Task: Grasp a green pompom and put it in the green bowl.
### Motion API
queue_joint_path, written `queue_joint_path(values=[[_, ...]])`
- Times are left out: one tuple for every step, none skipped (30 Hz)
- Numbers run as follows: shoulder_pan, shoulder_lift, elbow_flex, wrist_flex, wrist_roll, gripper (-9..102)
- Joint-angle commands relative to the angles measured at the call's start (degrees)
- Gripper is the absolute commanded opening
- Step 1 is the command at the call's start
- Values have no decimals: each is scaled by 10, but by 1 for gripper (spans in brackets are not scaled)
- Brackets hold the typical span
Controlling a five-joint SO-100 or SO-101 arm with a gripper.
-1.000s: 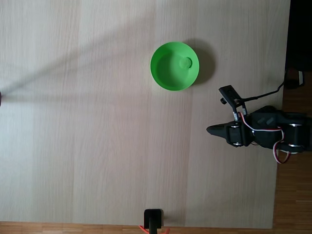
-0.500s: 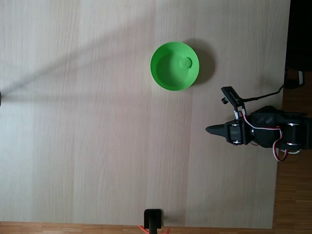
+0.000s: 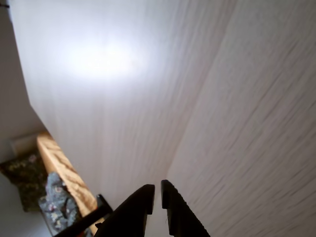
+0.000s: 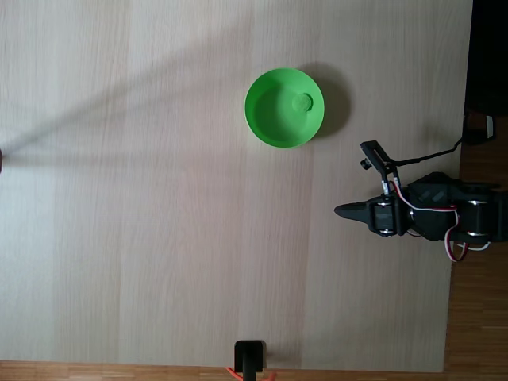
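One arm: we log a black arm (image 4: pixel 432 218) folded at the right edge of the table in the fixed view, with red and white wires along it.
Gripper: we see the gripper (image 3: pixel 155 195) entering from the bottom of the wrist view, its two black fingers nearly together with a thin gap between them and nothing held; in the fixed view its tip (image 4: pixel 343 211) points left over bare wood.
Green bowl: we place the green bowl (image 4: pixel 270 111) on the table, up and to the left of the gripper and well apart from it.
Green pompom: we find the green pompom (image 4: pixel 302 101) lying inside the bowl, toward its right wall in the fixed view.
Table: we note a pale wooden table (image 4: pixel 143 238), with a long diagonal shadow across its upper left.
Stand: we list a small black stand (image 4: pixel 250 355) at the bottom edge of the table.
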Motion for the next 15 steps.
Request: queue_joint_path(values=[[3, 4, 3, 1, 2, 0], [3, 5, 8, 1, 2, 0], [3, 5, 14, 1, 2, 0], [3, 5, 18, 1, 3, 0], [3, 6, 21, 1, 2, 0], [3, 6, 23, 1, 1, 0], [3, 6, 23, 1, 0, 0], [3, 6, 23, 1, -1, 0], [3, 5, 23, 1, -1, 0], [3, 5, 23, 1, -1, 0], [3, 5, 27, 1, -1, 0], [3, 6, 29, 1, -2, 0], [3, 6, 29, 1, -2, 0], [3, 6, 29, 1, -2, 0], [3, 6, 29, 1, -2, 0]])
